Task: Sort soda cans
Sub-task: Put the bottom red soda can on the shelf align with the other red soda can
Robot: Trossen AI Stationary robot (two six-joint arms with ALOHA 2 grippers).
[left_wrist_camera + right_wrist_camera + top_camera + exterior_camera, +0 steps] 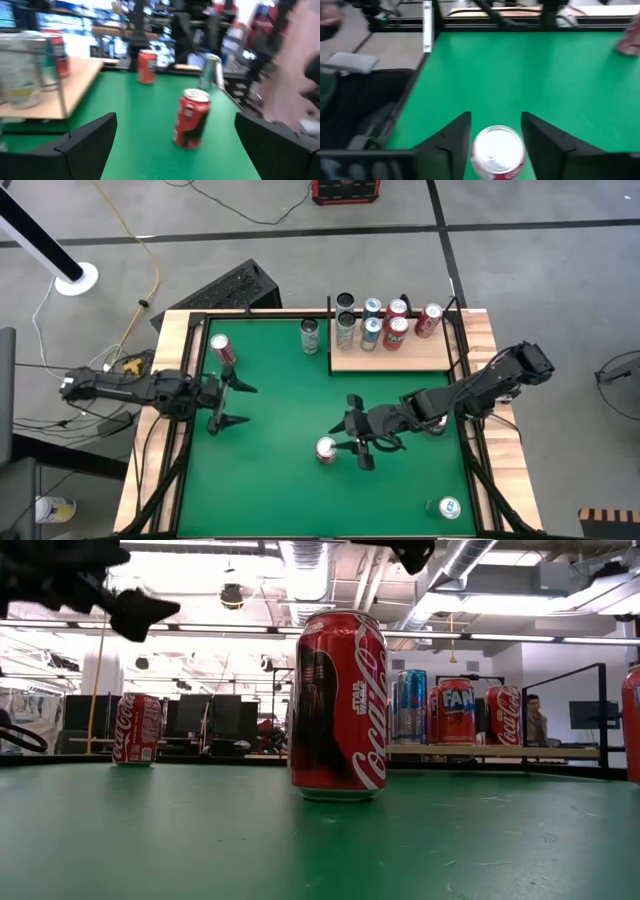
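High view, tabletop [280, 390]: green mat, wood border.
High view, right gripper [357, 442]: mid-mat, fingers spread, red can [326, 449] upright just beside the tips, looks free of both fingers.
High view, left gripper [232, 402]: at left side of mat, fingers spread wide, nothing between them.
High view, wooden board [385, 355]: at far right; cluster of cans [385, 323] stands on its far edge, mixed silver, teal, red.
High view, strays: red can at far left [221, 348]; pale can [310, 336] just off the board; teal-top can [449, 507] in near right corner.
Low view, red can [338, 705]: upright on the mat, centre, nothing touching it; dark fingers overhead.
Low view, background: second red can [137, 728] far left, row of cans [455, 711] on the board at right, a person [535, 720] in the room behind.
Left wrist view, left fingers [82, 145]: far apart, empty; a red can [192, 119] upright well ahead of them, another red can [146, 66] farther off.
Right wrist view, right fingers [451, 142]: parted, silver top of the red can [497, 150] between them, gap visible on each side.
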